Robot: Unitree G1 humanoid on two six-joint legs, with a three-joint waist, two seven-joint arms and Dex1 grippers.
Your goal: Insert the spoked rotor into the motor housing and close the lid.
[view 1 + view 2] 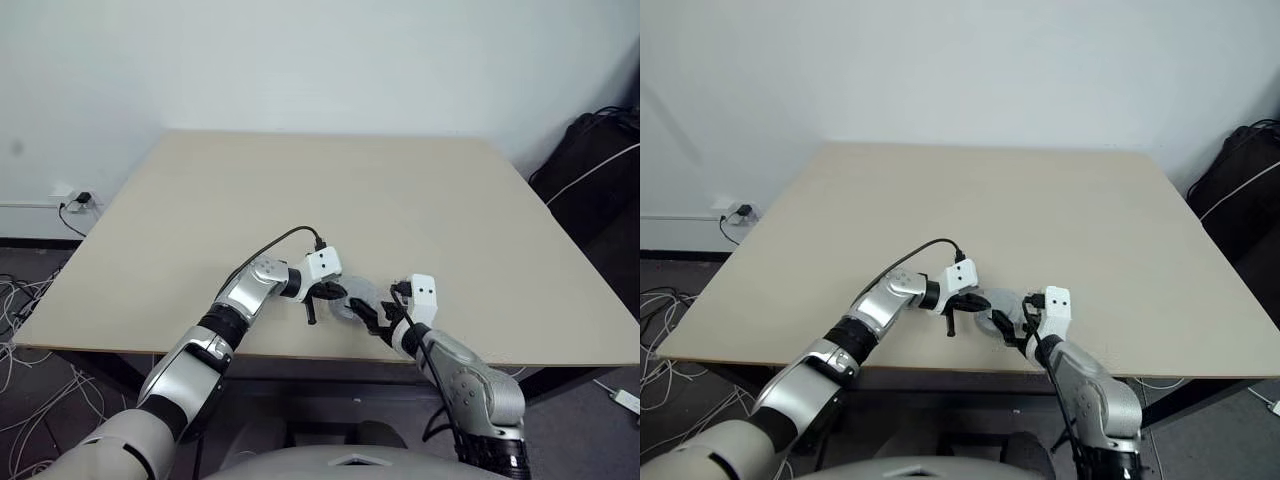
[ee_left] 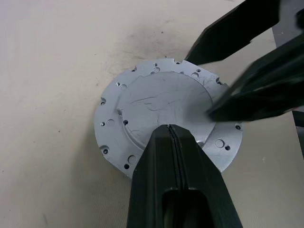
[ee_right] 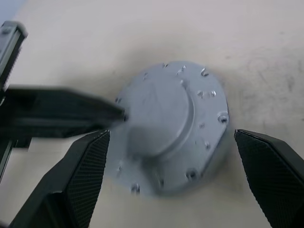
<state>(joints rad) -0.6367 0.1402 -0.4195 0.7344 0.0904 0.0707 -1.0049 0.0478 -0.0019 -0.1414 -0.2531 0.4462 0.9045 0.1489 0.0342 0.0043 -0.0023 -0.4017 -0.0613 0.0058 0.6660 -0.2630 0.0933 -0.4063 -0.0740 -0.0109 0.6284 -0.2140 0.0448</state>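
Both grippers' jaws around lid (image 3: 166, 128)

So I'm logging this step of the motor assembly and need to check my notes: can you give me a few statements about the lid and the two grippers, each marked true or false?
1. The lid lies on the table with its smooth face and raised centre up. True.
2. The left gripper has its jaws wide open. False: they are shut, their tip over the lid's raised centre.
3. The right gripper has its jaws open, one on each side of the lid. True.
4. The right gripper holds the lid off the table. False: the lid lies on the table, not clamped.
5. The lid sits near the table's far edge. False: it is near the near edge.
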